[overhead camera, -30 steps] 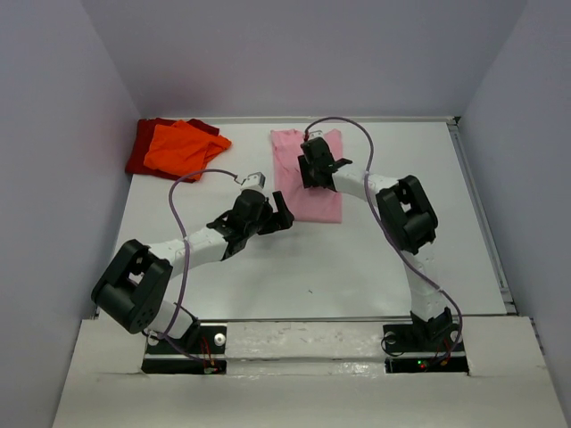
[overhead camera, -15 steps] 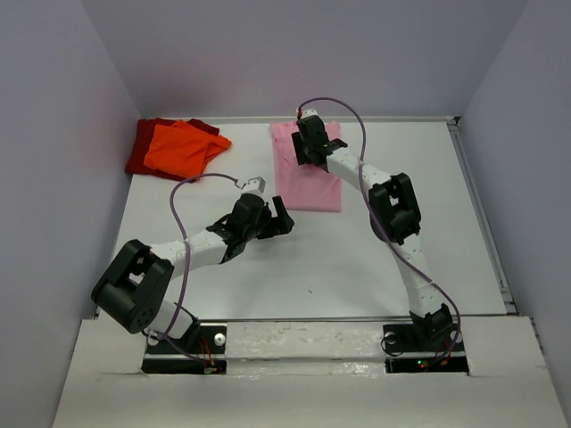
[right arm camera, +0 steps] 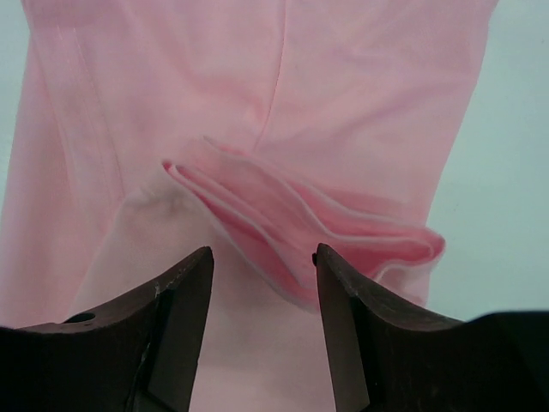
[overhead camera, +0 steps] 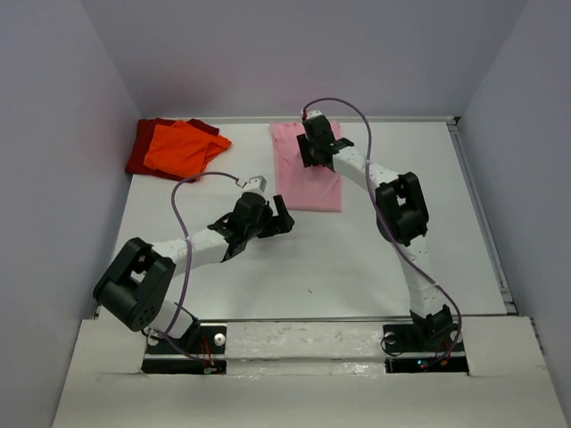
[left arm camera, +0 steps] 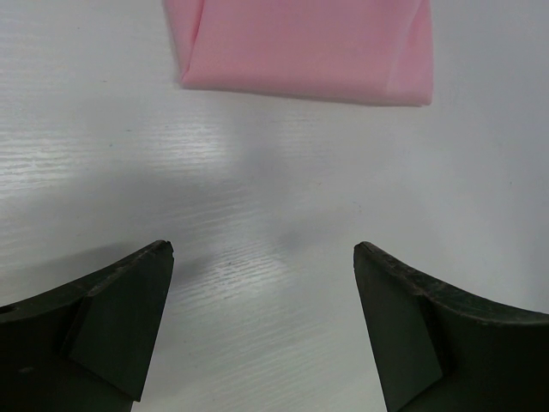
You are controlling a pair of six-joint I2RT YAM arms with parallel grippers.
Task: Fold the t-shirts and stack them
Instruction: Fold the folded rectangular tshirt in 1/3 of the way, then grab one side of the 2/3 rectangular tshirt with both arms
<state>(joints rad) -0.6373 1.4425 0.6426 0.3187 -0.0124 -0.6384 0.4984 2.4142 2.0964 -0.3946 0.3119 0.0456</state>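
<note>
The right gripper (right arm camera: 262,253) has its jaws partly apart, and a raised, bunched fold of the light pink t-shirt (right arm camera: 360,103) lies in the gap at their tips. The right wrist view does not show the fingers pressing on the cloth. From above, this gripper (overhead camera: 314,147) sits over the far end of the pink t-shirt (overhead camera: 308,183). The shirt lies as a long narrow strip running from the middle of the far edge of the worktop (overhead camera: 357,259) toward its centre.

The left gripper (left arm camera: 262,247) is spread wide with nothing between its fingers, only bare white surface below. The near end of the pink t-shirt (left arm camera: 300,43) lies just ahead of it, flat and apart from the fingertips. In the top view this gripper (overhead camera: 284,217) is beside the strip's near left corner, roughly mid-worktop.

In the far left corner, the bright orange t-shirt (overhead camera: 183,147) lies rumpled on top of the dark red t-shirt (overhead camera: 143,147), which shows along its left and far sides. Both are well apart from either gripper.
</note>
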